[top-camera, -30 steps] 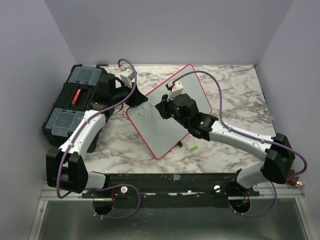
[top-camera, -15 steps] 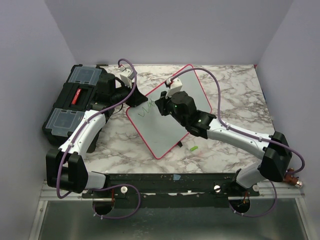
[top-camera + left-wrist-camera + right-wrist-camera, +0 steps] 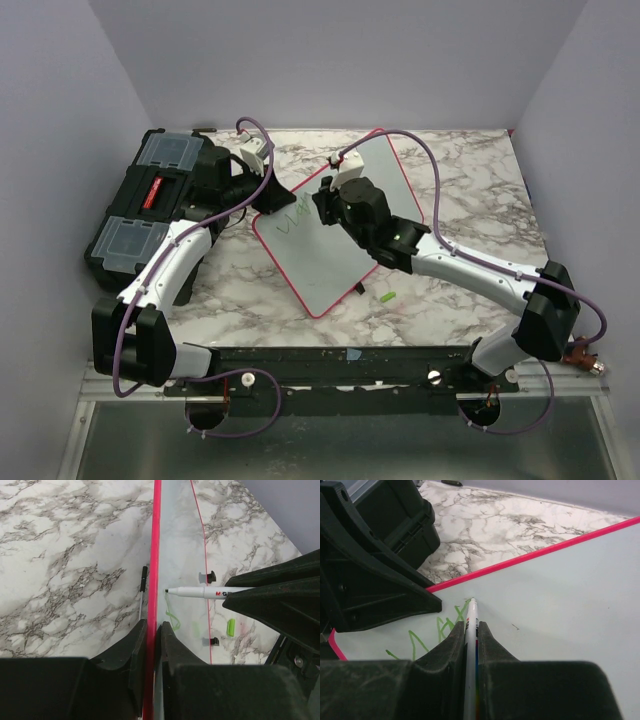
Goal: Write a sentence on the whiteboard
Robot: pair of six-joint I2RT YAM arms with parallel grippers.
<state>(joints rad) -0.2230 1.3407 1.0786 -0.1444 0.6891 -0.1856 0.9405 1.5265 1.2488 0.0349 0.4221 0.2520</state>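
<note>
The whiteboard [image 3: 345, 245], white with a red-pink rim, lies slanted on the marble table. My left gripper [image 3: 268, 196] is shut on its rim [image 3: 151, 645] at the upper left corner. My right gripper [image 3: 322, 205] is shut on a white marker [image 3: 470, 630] with its tip on the board. Green strokes [image 3: 427, 635], the first letters of the sentence, run along the board's upper left edge; they also show as green strokes in the top view [image 3: 291, 220] and a green loop in the left wrist view [image 3: 172, 617].
A black toolbox [image 3: 160, 195] with clear lid compartments stands at the left. A green marker cap [image 3: 387, 296] lies on the table [image 3: 470, 190] by the board's right edge, with a small black clip [image 3: 358, 290] beside it. Purple walls enclose the table.
My right gripper has moved the marker up along the board's top edge, and the green writing has grown. The left arm and the board have not moved.
</note>
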